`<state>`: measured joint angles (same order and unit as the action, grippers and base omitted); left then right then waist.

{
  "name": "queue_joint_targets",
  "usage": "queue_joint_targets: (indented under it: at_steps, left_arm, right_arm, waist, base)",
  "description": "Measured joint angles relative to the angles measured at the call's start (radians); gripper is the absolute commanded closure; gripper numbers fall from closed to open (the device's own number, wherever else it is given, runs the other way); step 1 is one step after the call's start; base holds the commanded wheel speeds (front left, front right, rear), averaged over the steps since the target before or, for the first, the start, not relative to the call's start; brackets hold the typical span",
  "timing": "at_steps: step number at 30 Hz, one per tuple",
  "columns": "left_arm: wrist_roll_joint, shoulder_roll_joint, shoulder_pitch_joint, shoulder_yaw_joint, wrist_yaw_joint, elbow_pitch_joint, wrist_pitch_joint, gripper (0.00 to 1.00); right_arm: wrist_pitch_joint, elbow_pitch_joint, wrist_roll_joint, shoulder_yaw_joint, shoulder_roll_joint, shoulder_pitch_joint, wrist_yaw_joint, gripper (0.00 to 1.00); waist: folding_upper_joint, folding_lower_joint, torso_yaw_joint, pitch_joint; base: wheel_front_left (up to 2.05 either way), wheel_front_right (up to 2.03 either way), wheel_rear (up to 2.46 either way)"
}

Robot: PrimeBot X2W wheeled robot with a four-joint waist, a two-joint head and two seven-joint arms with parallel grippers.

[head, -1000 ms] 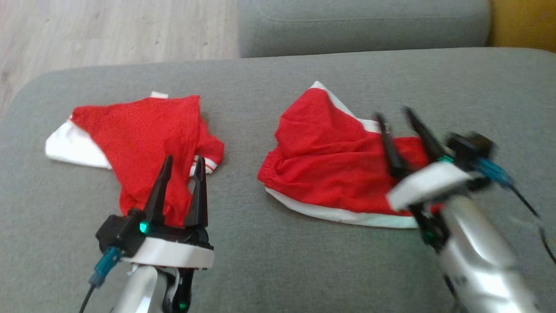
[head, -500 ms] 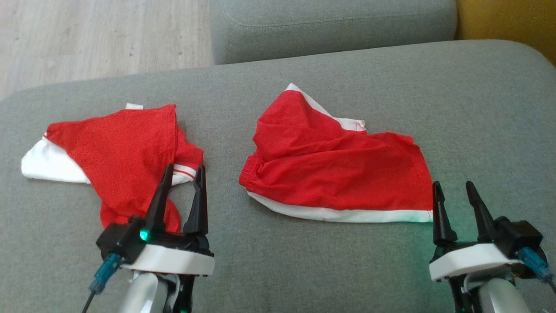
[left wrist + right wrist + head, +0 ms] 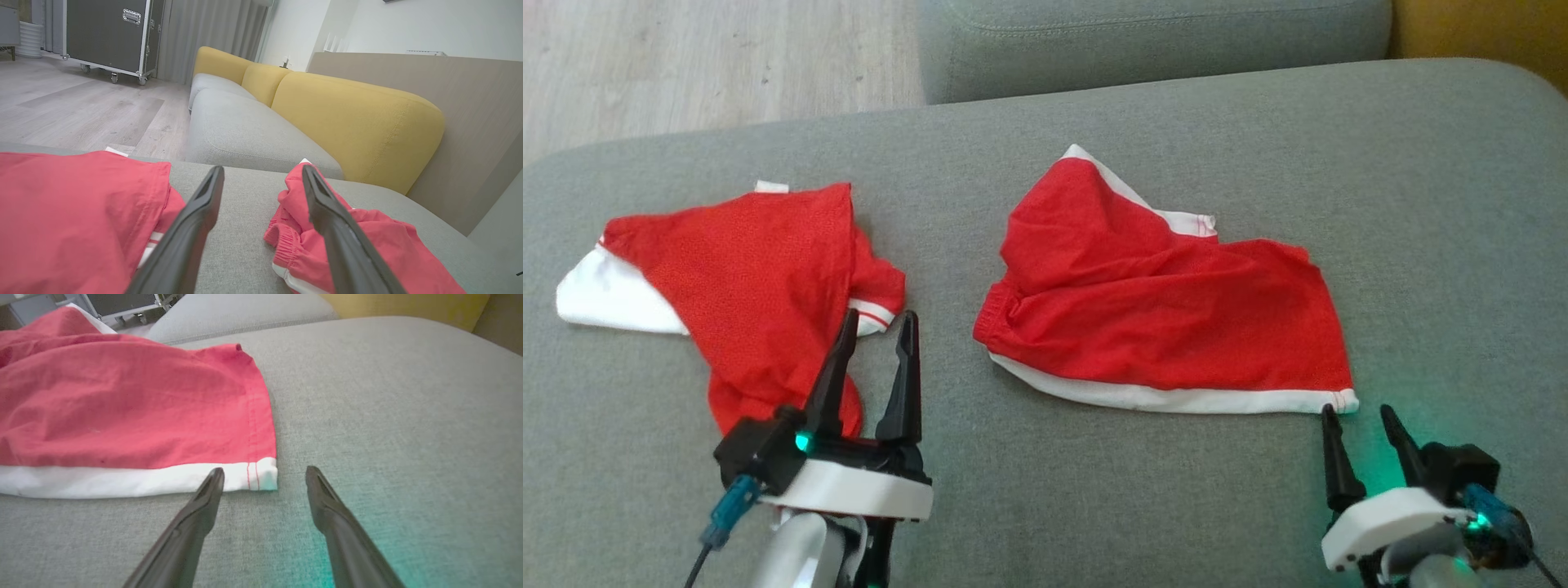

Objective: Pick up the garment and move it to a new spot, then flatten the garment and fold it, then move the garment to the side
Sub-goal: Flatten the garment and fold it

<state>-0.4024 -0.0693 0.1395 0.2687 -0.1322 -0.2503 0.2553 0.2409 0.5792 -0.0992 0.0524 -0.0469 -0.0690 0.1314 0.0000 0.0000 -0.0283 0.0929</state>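
A red garment with a white hem (image 3: 1168,318) lies crumpled on the grey sofa seat (image 3: 1045,506), right of centre. My right gripper (image 3: 1357,410) is open, its tips just short of that garment's near right corner. In the right wrist view the white hem corner (image 3: 261,475) lies between the open right gripper (image 3: 265,470) fingers, untouched. A second red and white garment (image 3: 760,269) lies to the left. My left gripper (image 3: 878,317) stands open at its right edge, holding nothing. The left wrist view has the left gripper (image 3: 263,169) open over bare seat between both garments.
Another grey seat cushion (image 3: 1143,37) lies beyond the back edge, with wooden floor (image 3: 686,57) at the far left. Yellow backrests (image 3: 351,118) run along the right. A wheeled black case (image 3: 110,34) stands far off on the floor.
My right gripper has pulled back from over the right garment to the near right, tips now at its hem corner. The head view has shifted. The left gripper has barely moved.
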Motion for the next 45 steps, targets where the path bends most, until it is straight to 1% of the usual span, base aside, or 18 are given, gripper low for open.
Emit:
queue_joint_targets:
  at_steps: [7,13,14,15,20,22,26,29,33,42,45]
  left_arm:
    - [0.0,-0.002,0.015,0.006,0.0,-0.003,0.0,0.0]
    - [0.0,-0.003,0.032,0.01,0.0,-0.008,0.0,0.0]
    - [0.0,-0.004,0.034,0.011,0.0,-0.011,0.0,0.0]
    - [0.0,-0.005,0.038,0.012,0.0,-0.016,0.0,0.0]
    - [0.003,-0.013,0.041,0.022,0.0,-0.045,0.0,0.0]
    - [0.019,-0.024,0.041,0.044,0.0,-0.069,0.0,0.0]
    - [0.033,-0.055,0.042,0.132,0.0,-0.123,0.0,0.0]
    - [0.031,-0.082,0.058,0.218,0.0,-0.172,0.0,0.0]
    - [-0.012,-0.109,0.109,0.322,0.0,-0.223,0.0,0.0]
    - [-0.125,-0.117,0.253,0.516,0.0,-0.337,-0.008,0.0]
    - [-0.156,-0.118,0.297,0.557,0.0,-0.374,-0.008,0.0]
  right_arm:
    - [-0.003,0.079,0.004,-0.003,0.0,-0.078,0.0,0.0]
    - [-0.001,0.135,0.004,-0.001,0.0,-0.108,0.0,0.0]
    - [0.001,0.141,0.004,-0.001,0.0,-0.115,0.0,0.8]
    - [0.002,0.147,0.004,0.0,0.0,-0.122,0.0,1.0]
    - [0.003,0.154,0.004,0.027,0.0,-0.143,0.0,1.0]
    - [0.004,0.151,0.004,0.043,0.0,-0.146,0.0,1.0]
    - [0.007,0.142,0.009,0.082,0.0,-0.146,0.0,1.0]
    - [0.007,0.142,0.015,0.094,0.0,-0.146,0.0,1.0]
    - [0.007,0.143,0.015,0.097,0.0,-0.147,0.0,1.0]
    - [0.007,0.148,0.011,0.074,0.0,-0.184,0.0,1.0]
    - [0.007,0.147,0.011,0.066,0.0,-0.197,0.0,1.0]
  waist:
    - [0.0,0.0,0.016,0.016]
    - [0.0,0.0001,0.03,0.04]
    - [0.0,0.0,0.031,0.043]
    - [0.0,0.0,0.032,0.044]
    - [0.0,0.0001,0.026,0.044]
    - [0.0,0.0,0.021,0.041]
    - [0.0,0.0001,0.014,0.038]
    - [0.0,0.0,0.01,0.038]
    - [0.0,0.0,0.005,0.042]
    - [0.0,0.0,-0.029,0.073]
    - [0.0,0.0001,-0.042,0.088]
  base:
    - [0.0,0.0,0.0]
    - [0.0,0.0,0.0]
    - [0.0,0.0,0.0]
    - [0.0,0.0,0.0]
    - [0.0,0.0,0.0]
    - [0.0,0.0,0.0]
    - [0.0,0.0,0.0]
    - [0.0,0.0,0.0]
    - [0.0,0.0,0.0]
    - [0.0,0.0,0.0]
    - [0.0,0.0,0.0]
